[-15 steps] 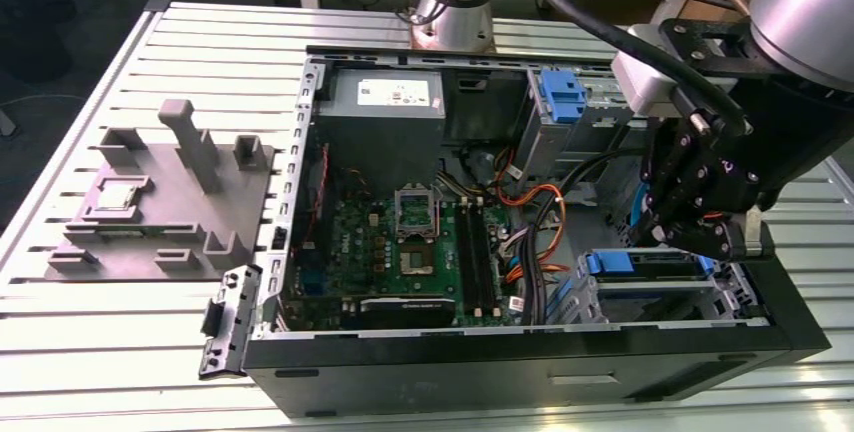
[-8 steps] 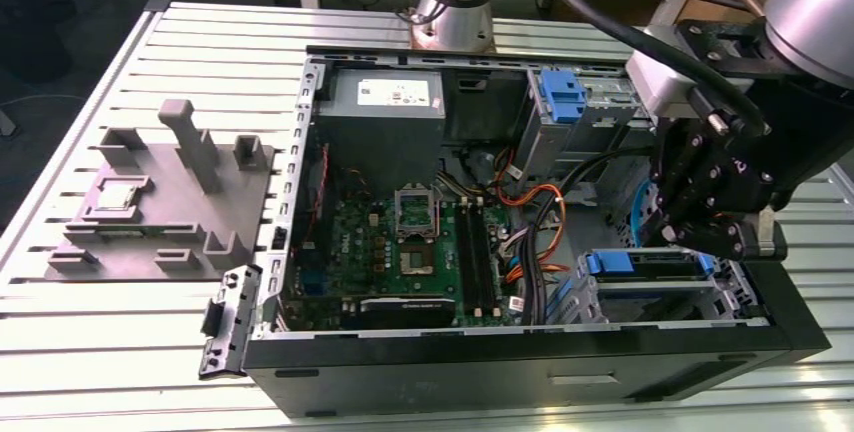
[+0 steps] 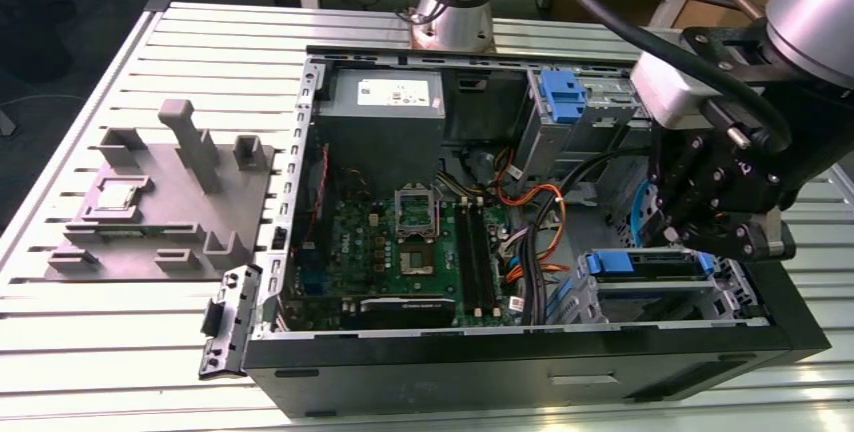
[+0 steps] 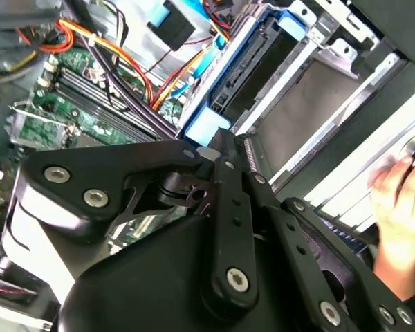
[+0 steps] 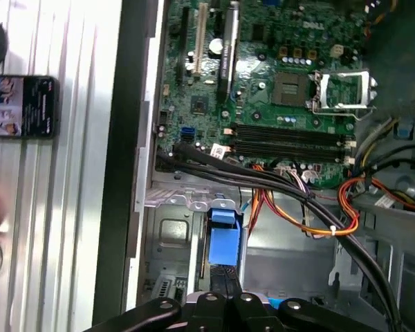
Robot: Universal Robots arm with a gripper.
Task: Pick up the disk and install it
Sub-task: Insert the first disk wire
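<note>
Little lettering can be read. In the exterior view a white sticker (image 3: 398, 95) on the power supply, in the far corner of the computer case (image 3: 534, 372), bears print too small to tell. In the first wrist view, the white markings on the motherboard (image 5: 277, 69) inside the case, apart from the DELL logo, and the phone screen (image 5: 21, 107) lying outside it are illegible.

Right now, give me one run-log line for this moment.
gripper | at blue carrier end of disk | disk in drive cage | computer case open | person's hand beside case

Exterior view: looking down steeply, taking in the whole computer case (image 3: 467, 377).
First wrist view: hovering close over the motherboard (image 5: 277, 104).
Second wrist view: peering obliquely past the hand (image 4: 220, 149), sharing that board.
</note>
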